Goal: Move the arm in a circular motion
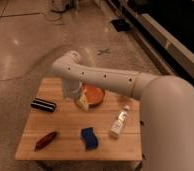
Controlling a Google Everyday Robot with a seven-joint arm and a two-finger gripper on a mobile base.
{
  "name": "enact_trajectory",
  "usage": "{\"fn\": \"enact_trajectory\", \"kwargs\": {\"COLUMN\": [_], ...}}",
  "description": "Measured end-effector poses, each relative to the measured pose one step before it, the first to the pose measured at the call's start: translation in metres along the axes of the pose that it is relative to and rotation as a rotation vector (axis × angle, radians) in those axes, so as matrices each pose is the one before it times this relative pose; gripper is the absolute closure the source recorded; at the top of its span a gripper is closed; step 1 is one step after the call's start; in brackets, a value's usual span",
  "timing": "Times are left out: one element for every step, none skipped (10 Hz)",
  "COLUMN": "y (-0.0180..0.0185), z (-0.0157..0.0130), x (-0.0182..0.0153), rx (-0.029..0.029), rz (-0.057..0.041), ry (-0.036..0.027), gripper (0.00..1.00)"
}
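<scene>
The arm [115,80] is large and white, with thick rounded segments and small dark dots. It reaches from the right edge across the wooden table [65,125] to an elbow joint at upper left, then bends down. The gripper [82,102] hangs from that joint, just above the left rim of the orange bowl [94,94].
On the table lie a black rectangular object [43,105] at the left, a red-brown object [45,140] at the front left, a blue sponge [89,137] at the front and a clear bottle [119,122] at the right. A polished floor surrounds the table.
</scene>
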Motion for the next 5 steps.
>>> {"fn": "enact_trajectory", "kwargs": {"y": [0.01475,0.01777,0.03022,0.02918,0.02954], "z": [-0.00275,-0.00448,-0.00659,-0.00482,-0.00405], "x": [-0.00436,-0.00206,-0.00058,0.00078,0.00232], "rx": [-0.00869,-0.00742,-0.01667,-0.01384,-0.01278], "rz": [0.01847,0.03503,0.06996,0.07554,0.08181], "ry": [0.02966,0.03059,0.03385,0.01868,0.00501], "gripper": [0.2,0.2,0.2,0.2,0.2]}}
